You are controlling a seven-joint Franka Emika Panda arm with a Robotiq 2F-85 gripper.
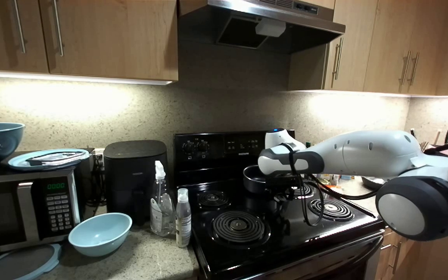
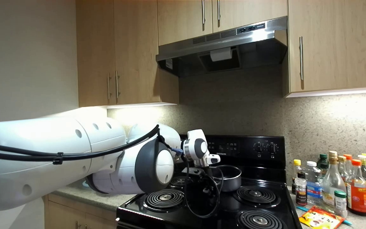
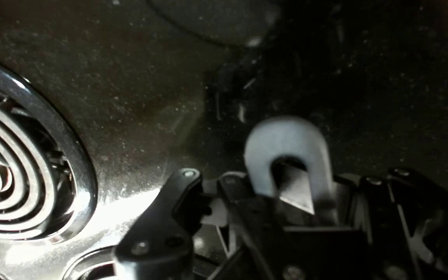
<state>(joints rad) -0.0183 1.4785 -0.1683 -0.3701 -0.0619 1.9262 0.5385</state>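
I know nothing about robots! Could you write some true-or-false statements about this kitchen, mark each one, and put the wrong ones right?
1. A grey looped handle sits between the jaws of the gripper. True.
2. The dark pot is nowhere near the stove. False: both exterior views show it at the stove, close to the gripper.
3. The microwave's display glows green. True.
4. The spray bottle stands on the stove. False: it stands on the counter.
5. The stove has round coil burners. True.
6. The robot arm is bright red. False: it is white and grey.
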